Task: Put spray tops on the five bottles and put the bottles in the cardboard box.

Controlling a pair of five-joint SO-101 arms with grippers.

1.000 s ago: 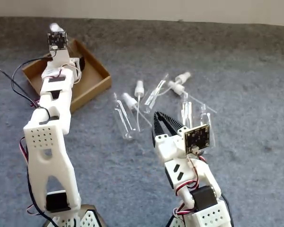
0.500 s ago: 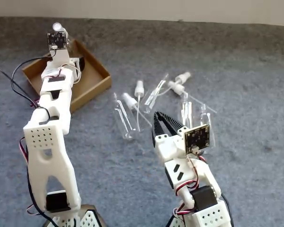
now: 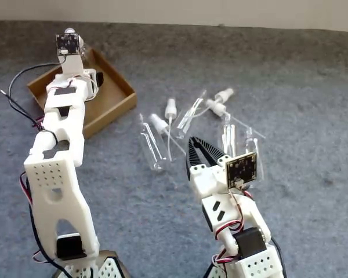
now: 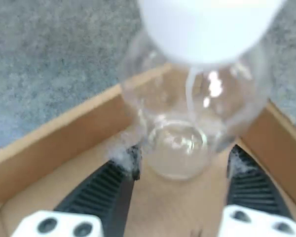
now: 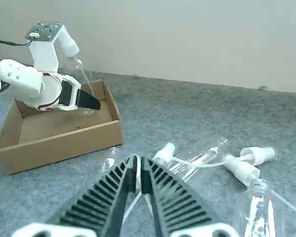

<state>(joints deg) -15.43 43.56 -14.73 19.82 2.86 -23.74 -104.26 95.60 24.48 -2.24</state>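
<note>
Nearest the arm bases, the right gripper [image 5: 138, 160] hangs well above the grey carpet [image 3: 290, 69] with its ribbed black fingers pressed almost together and nothing between them. It points at the scattered parts, a sensible spot to wait for the next pick. Just beyond its tips lie the loose bottles [image 3: 151, 149], clear and on their sides (four, as far as I can count), mixed with the loose spray tops [image 3: 170, 108], whose thin dip tubes trail across the carpet. None of these bottles appears capped yet, so most of the assembly seems still to be done. Farther off, toward the left rear of the table, sits the cardboard box [image 3: 107, 119], open and shallow. The left gripper [image 4: 181, 163] is over it, part open around the capped bottle [image 4: 187, 113]. The white spray top points up toward the wrist camera and the clear base rests on the box floor as far as I can tell. Letting go of the bottle there, upright and inside the line of the walls, looks meant to leave it standing in the box without catching a rim.
</note>
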